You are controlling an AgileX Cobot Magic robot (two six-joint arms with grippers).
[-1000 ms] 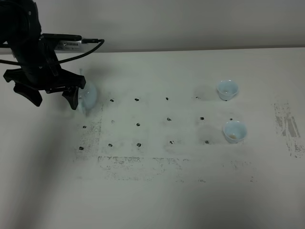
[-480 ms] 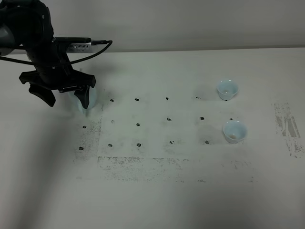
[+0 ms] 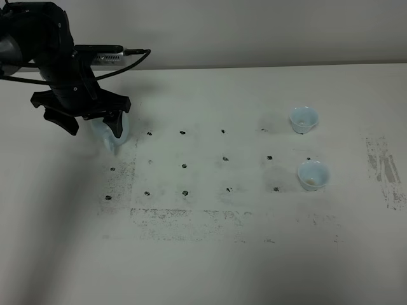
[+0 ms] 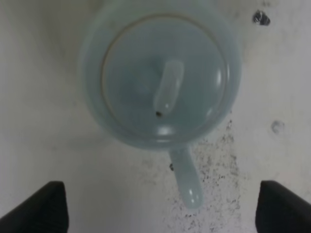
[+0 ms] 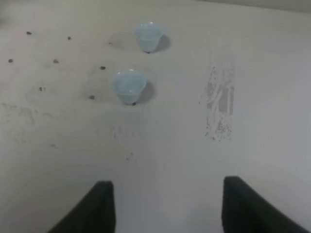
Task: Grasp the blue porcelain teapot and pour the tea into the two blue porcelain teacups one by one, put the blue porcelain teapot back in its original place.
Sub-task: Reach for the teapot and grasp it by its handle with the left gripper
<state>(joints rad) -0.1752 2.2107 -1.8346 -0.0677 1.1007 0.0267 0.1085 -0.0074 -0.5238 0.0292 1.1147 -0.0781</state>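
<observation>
Glazed porcelain teapot (image 4: 163, 77): rigid, slippery, fragile, probably heavy with tea. Left hand (image 4: 163, 194) open above it; advise gripping squarely across the body.

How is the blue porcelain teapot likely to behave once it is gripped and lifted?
The blue porcelain teapot looks glazed and glossy, so it is probably rigid, breakable and slippery to hold. Its lid appears to be a separate piece, so it may slide when tilted. The round body could swivel in the left gripper if clamped off-centre.
</observation>
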